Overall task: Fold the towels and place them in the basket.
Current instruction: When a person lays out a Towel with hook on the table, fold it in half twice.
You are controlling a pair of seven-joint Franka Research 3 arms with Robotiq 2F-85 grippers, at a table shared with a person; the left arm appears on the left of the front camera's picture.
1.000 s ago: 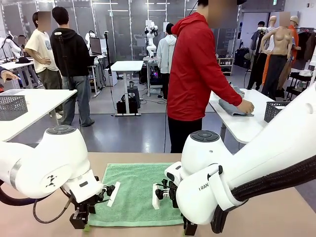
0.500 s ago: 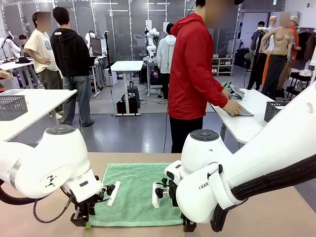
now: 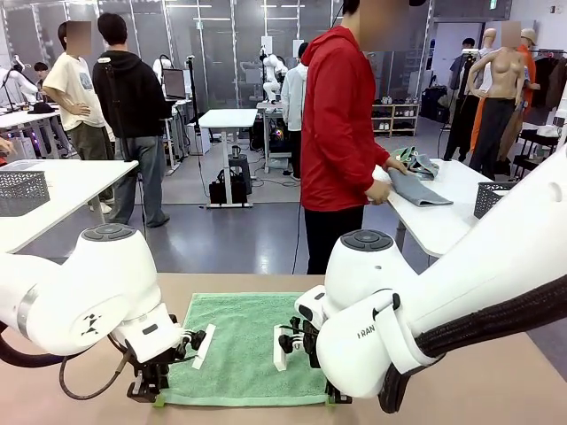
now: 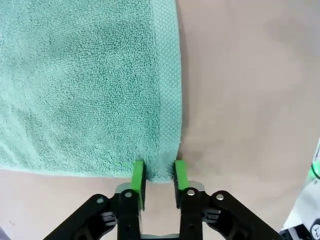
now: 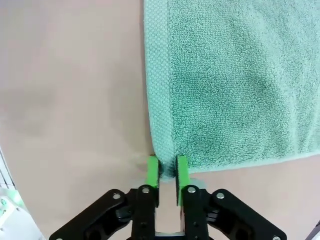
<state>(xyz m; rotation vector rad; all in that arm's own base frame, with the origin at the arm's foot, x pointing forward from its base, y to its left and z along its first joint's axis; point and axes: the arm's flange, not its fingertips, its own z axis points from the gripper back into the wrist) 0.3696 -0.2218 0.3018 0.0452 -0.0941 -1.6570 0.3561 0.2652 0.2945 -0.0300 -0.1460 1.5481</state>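
The left fingers (image 4: 138,176) are clamped on a corner of the green towel (image 4: 85,85), low centre in the left wrist view. The right fingers (image 5: 153,172) pinch its other near corner. The towel lies flat on the tan desk (image 4: 245,75), bottom centre in the front view.

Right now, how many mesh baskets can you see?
2: one basket on the left white table, one on the right white table, partly behind an arm. More may be hidden.
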